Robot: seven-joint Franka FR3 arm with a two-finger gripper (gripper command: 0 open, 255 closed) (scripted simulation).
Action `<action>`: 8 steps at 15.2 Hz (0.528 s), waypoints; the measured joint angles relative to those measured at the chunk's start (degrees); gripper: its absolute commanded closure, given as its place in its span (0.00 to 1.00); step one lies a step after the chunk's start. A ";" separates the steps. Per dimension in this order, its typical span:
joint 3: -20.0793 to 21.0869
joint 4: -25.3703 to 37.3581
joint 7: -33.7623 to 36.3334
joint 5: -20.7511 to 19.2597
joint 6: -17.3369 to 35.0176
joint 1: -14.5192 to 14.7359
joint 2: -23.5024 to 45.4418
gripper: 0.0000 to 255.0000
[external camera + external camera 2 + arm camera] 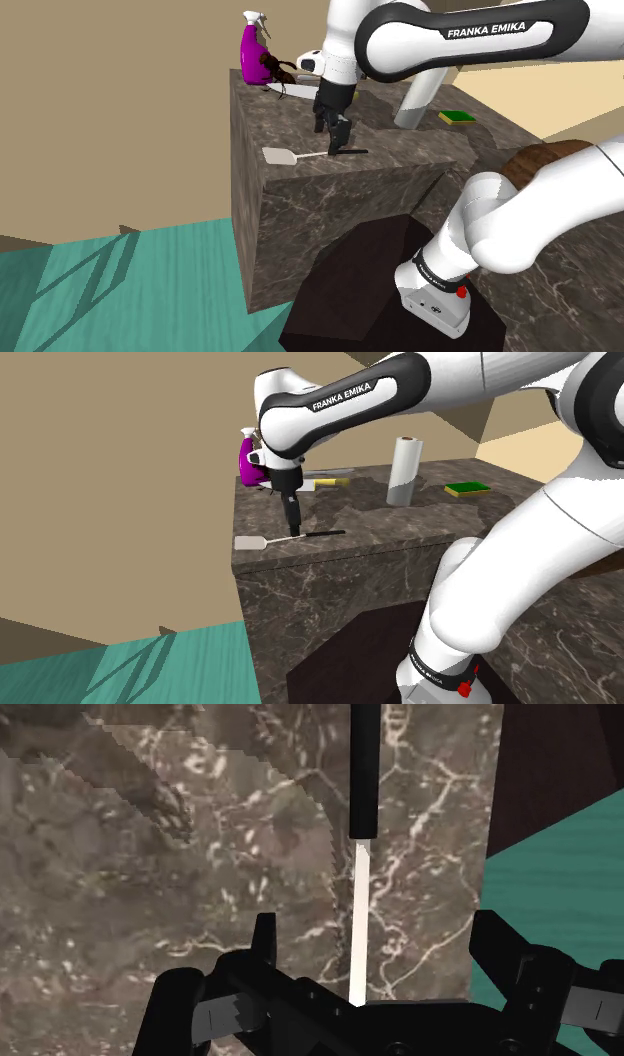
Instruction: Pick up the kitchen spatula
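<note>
The dark marble counter [300,230] carries the job, and the white Franka arm [470,35] reaches across it. Its black gripper [338,145] hangs low near the counter's front edge, fingers [264,936] spread wide, straddling the spatula's [282,156] thin shaft without touching it. The spatula lies flat on the stone. I'd say the approach is done, with closing and lifting left.

White capital letters reading "FRANKA EMIKA" stand on the black cover [480,38] of the white arm [520,215], on the link that reaches over the counter [400,165]. The shoulder view shows them running almost level; the second exterior view shows the same words slanting up toward that view's right.
</note>
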 measured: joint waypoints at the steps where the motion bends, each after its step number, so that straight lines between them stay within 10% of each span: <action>1: -0.01 -0.73 -0.04 -0.02 0.98 0.02 0.26 0.00; 4: -0.07 -2.48 -0.07 -0.09 3.21 0.01 0.75 0.00; 5: -0.07 -2.65 -0.06 -0.10 3.46 0.01 0.82 1.00; 8: -0.10 -2.79 -0.09 -0.12 3.69 -0.01 0.89 1.00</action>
